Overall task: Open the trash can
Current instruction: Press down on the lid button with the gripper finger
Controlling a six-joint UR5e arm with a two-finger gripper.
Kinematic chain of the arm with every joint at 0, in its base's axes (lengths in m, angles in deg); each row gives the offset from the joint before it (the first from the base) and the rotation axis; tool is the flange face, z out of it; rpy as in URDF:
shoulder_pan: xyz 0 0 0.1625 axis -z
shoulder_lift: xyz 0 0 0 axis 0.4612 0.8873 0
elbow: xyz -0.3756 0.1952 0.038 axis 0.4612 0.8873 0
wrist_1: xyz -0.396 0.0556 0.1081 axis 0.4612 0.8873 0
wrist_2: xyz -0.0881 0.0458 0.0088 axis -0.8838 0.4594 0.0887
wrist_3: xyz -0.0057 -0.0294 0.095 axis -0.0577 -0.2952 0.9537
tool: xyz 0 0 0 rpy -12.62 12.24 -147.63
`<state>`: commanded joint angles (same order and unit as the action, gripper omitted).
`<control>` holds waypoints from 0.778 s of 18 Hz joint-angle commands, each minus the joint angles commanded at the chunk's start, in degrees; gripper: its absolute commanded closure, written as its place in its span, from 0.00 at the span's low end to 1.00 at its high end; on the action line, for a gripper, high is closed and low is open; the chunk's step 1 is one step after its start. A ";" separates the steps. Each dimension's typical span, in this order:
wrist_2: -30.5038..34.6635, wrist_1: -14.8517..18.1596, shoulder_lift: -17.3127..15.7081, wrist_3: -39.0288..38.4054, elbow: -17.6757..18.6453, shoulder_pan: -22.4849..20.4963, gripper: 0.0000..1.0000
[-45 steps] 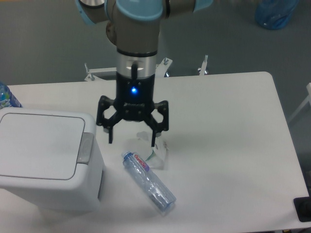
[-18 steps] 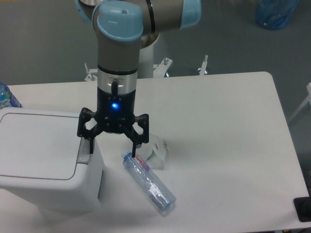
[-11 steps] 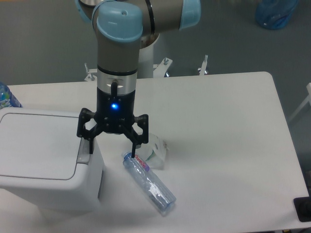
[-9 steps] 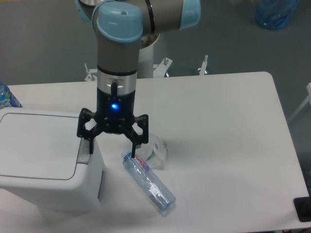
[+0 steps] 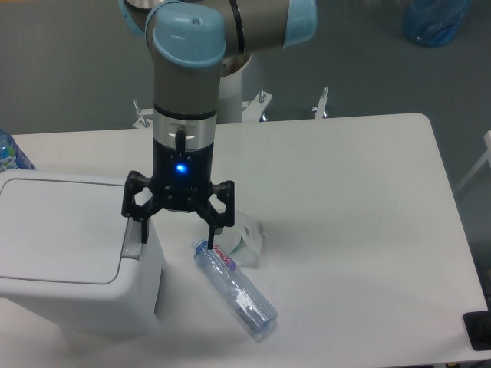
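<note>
The trash can (image 5: 69,253) is a boxy white bin at the table's front left, with its flat white lid (image 5: 61,230) down. Its grey push-button (image 5: 135,244) sits on the right rim, partly covered by my left fingertip. My gripper (image 5: 178,236) points down at a slant with its fingers spread wide. The left finger (image 5: 143,228) is at the button. The right finger (image 5: 209,234) hangs over the cap end of a plastic bottle. Nothing is held between the fingers.
A clear plastic bottle (image 5: 234,290) lies on the table right of the bin, next to a crumpled clear wrapper (image 5: 247,238). A blue bottle (image 5: 9,153) stands at the far left edge. A dark object (image 5: 479,330) sits at the front right corner.
Since 2.5 s ago the gripper has moved left and down, bringing its left finger onto the bin's button. In the last second nothing has visibly moved.
</note>
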<state>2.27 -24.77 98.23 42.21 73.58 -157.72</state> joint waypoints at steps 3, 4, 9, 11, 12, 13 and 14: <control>0.00 0.00 0.09 0.00 0.00 0.00 0.00; 0.00 0.00 0.09 0.00 0.00 0.00 0.00; 0.00 0.00 0.26 -0.09 0.00 0.00 0.00; 0.00 0.00 0.26 -0.09 0.00 0.00 0.00; -0.09 0.00 0.26 -0.26 -0.52 0.00 0.00; -0.17 0.00 0.18 -0.26 -1.05 0.00 0.00; -0.26 0.00 -0.17 -0.26 -1.23 0.00 0.00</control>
<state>2.01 -24.77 98.06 41.95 72.35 -157.72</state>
